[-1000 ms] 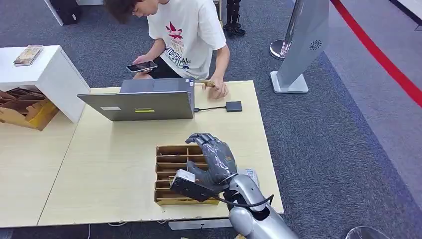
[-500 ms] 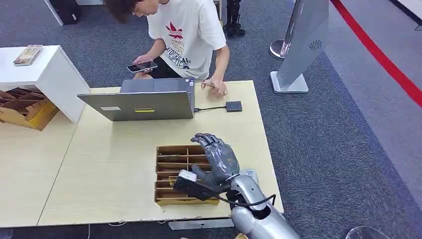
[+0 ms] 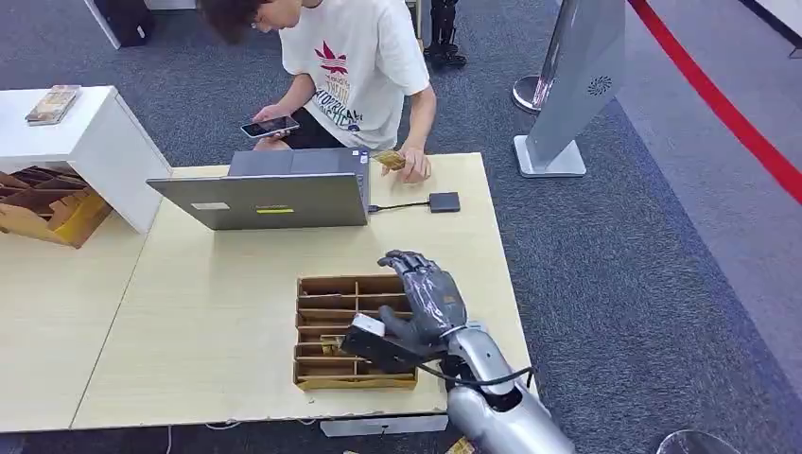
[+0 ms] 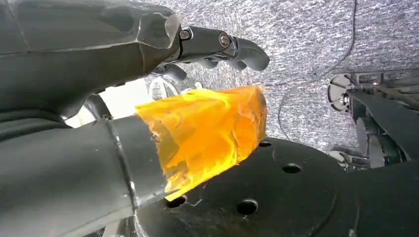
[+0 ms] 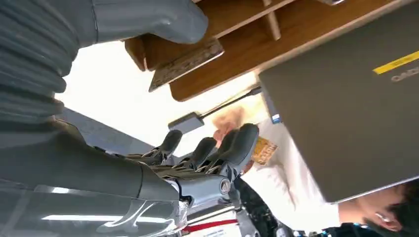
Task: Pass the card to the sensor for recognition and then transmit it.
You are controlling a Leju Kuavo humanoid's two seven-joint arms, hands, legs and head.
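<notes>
- Right hand [image 3: 430,301] hovers over the right end of the tray [image 3: 326,378], fingers spread, holding nothing.
- Left hand [image 4: 99,64] hangs over carpet, fingers loosely extended, nothing held.
- Card [image 3: 390,160] is in the person's hand [image 3: 413,168] at the counter's [image 3: 208,312] far edge, beside the laptop [image 3: 270,199].
- Sensor [image 3: 444,201] lies just right of the laptop, cabled.

Dark grey many-fingered right hand [image 3: 427,303] on a silver arm [image 3: 496,407]. Beneath and just beside it, brown slotted wooden tray [image 3: 326,288] on a pale yellow tabletop [image 3: 217,312]. Beyond the hand: grey laptop lid [image 3: 260,200] with a yellow strip; small black sensor box [image 3: 444,201]; person's white T-shirt [image 3: 364,57] with red print. Floor is speckled grey carpet [image 3: 605,274] with a red barrier belt above it. Left hand [image 4: 148,89], grey, carries orange translucent tape on the thumb.
</notes>
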